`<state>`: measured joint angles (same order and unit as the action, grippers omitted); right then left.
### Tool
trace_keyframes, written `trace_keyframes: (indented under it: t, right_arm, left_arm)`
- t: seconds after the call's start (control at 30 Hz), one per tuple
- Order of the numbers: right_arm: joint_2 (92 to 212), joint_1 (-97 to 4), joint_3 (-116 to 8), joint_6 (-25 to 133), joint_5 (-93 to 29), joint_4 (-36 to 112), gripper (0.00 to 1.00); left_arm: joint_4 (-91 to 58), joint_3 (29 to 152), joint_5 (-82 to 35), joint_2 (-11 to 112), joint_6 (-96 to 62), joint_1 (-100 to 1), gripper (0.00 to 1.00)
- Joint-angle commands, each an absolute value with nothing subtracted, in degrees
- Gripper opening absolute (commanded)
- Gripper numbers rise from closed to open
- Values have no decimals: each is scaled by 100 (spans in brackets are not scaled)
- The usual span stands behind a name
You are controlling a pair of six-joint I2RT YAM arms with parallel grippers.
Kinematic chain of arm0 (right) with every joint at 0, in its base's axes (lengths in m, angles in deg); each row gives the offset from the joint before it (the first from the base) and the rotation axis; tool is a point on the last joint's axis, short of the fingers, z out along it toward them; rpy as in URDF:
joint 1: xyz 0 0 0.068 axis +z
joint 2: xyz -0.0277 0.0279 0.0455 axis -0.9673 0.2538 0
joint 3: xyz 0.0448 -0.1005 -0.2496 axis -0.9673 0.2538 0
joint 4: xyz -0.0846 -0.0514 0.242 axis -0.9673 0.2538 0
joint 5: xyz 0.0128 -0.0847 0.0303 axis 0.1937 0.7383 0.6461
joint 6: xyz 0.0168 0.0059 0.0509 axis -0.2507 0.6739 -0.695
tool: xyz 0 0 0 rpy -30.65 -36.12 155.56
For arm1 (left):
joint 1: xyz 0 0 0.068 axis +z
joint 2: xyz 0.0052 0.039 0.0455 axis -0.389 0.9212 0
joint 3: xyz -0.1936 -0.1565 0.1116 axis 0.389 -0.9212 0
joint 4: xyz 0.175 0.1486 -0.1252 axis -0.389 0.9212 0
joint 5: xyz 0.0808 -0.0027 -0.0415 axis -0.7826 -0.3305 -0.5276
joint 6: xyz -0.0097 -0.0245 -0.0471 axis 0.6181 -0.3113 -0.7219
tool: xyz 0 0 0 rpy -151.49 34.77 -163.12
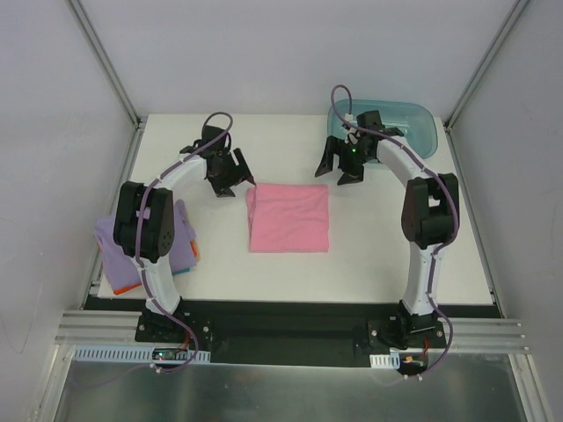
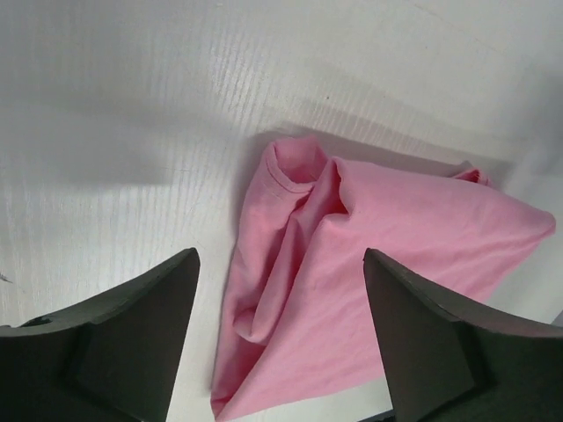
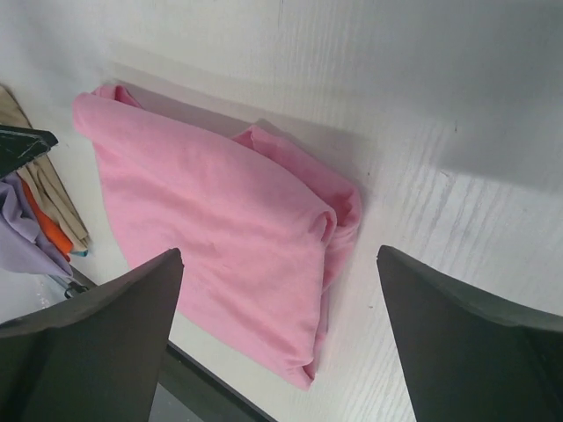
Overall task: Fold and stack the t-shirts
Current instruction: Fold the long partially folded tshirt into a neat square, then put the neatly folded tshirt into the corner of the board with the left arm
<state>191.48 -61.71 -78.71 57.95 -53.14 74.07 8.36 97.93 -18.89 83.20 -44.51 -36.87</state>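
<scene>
The pink t-shirt (image 1: 288, 218) lies folded into a rough square at the middle of the table; it also shows in the left wrist view (image 2: 369, 264) and in the right wrist view (image 3: 220, 237). The lavender t-shirt (image 1: 113, 237) lies folded on a stack at the table's left edge, partly hidden by the left arm; a corner of it shows in the right wrist view (image 3: 22, 237). My left gripper (image 1: 230, 180) is open and empty above the pink shirt's far left corner. My right gripper (image 1: 339, 167) is open and empty above its far right corner.
A translucent teal tub (image 1: 400, 123) stands at the far right corner behind the right gripper. Orange and tan cloth (image 3: 53, 211) lies under the lavender shirt in the left stack. The white table (image 1: 396, 255) ends in a dark front edge.
</scene>
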Motion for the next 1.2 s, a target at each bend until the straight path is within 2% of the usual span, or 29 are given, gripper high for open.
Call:
trace_keyframes:
  t: [0.0,0.13,0.4,0.63,0.8,0.87,0.97,1.1,1.13,1.17]
  right_arm:
    - [18608,-6106,-7754,6010,-5317,7621,97]
    - [17783,-6062,-6999,5914,-5273,7357,97]
    - [16149,-5983,-5208,5878,-4992,6997,97]
    - [14530,-5983,-4082,5571,-3589,6988,97]
    - [13520,-5983,-3772,5632,-2822,7172,97]
    - [13334,-5992,-3685,5658,-2584,7277,97]
    - [13052,-5983,-3535,5728,-2171,7374,97]
    - [12745,-5983,-3263,5746,-1714,7418,97]
    - [12683,-5983,-3210,5755,-1652,7418,97]
    - [12561,-5992,-3166,5772,-1626,7401,97]
  left_arm:
    - [874,9806,-1688,7784,-4361,-3713,86]
    - [856,9534,-1512,7555,-4185,-3818,99]
    - [839,9041,-1125,7764,-3622,-3977,99]
    - [847,8927,-1151,8169,-3675,-4257,99]
    - [865,8883,-1694,8336,-3754,-4469,84]
    - [917,8944,-2126,8458,-3807,-4522,82]
    - [962,9102,-2171,8713,-3816,-4565,74]
    - [1146,9339,-2583,9013,-3851,-4636,52]
    - [1181,9435,-2662,9057,-3851,-4645,37]
    - [1216,9488,-2698,9118,-3799,-4645,29]
